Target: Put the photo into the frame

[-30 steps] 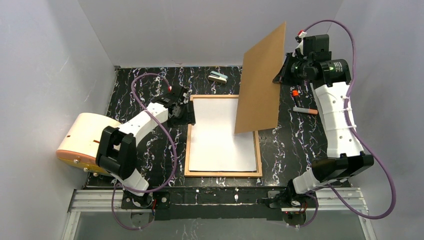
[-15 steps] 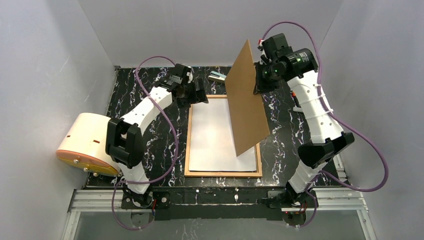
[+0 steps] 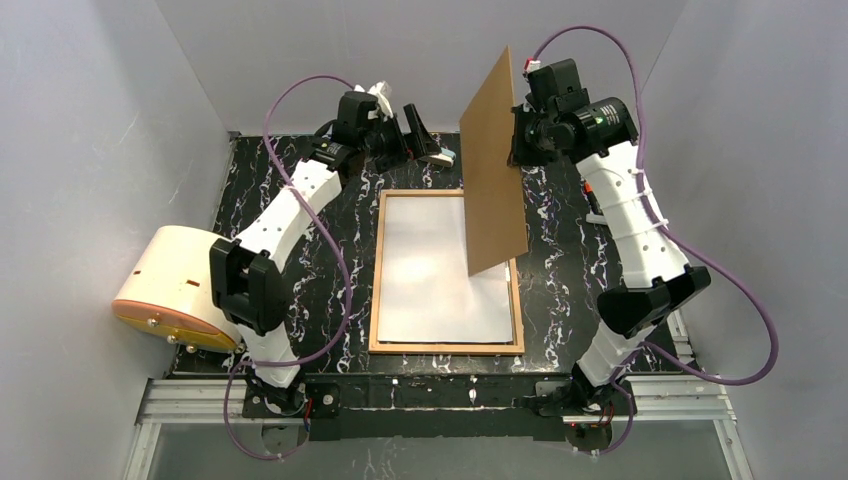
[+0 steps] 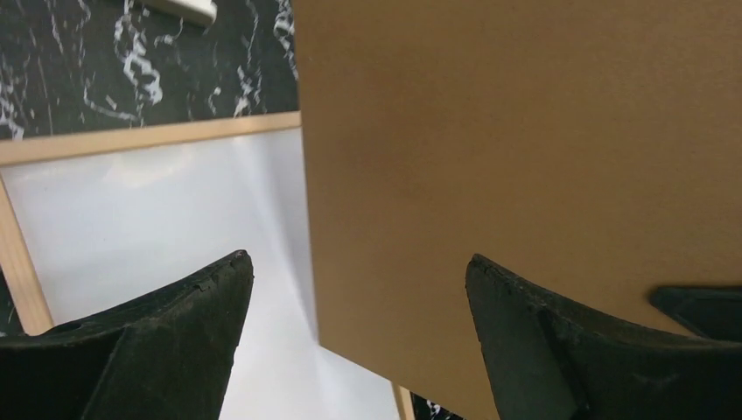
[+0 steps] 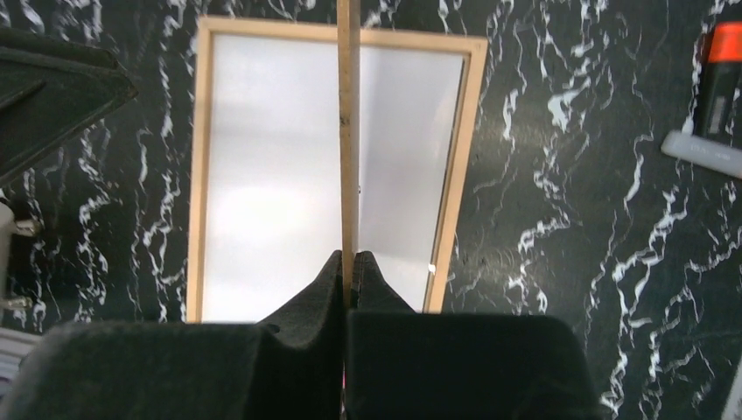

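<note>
The frame (image 3: 377,270), with a thin light-wood border, lies flat on the black marbled table. A plain white sheet (image 3: 425,270) fills it; no printed picture shows, so the photo's colour side is out of view. My right gripper (image 3: 520,140) is shut on the top edge of the brown backing board (image 3: 492,170) and holds it nearly upright over the frame's right half. The right wrist view shows the board edge-on (image 5: 348,131) between my shut gripper (image 5: 350,255). My left gripper (image 3: 420,138) is open and empty, raised near the frame's far edge, facing the board (image 4: 525,131).
A small grey-and-teal object (image 3: 440,157) lies at the back, just past the left gripper. A red-capped marker (image 5: 717,79) and an orange-brown marker with a grey end (image 5: 700,153) lie right of the frame. A beige rounded box (image 3: 170,285) stands at the left table edge.
The right arm shifted the board slightly left above the frame's right half and turned it more upright. The left gripper left the frame's far-left corner, rose and moved to the back.
</note>
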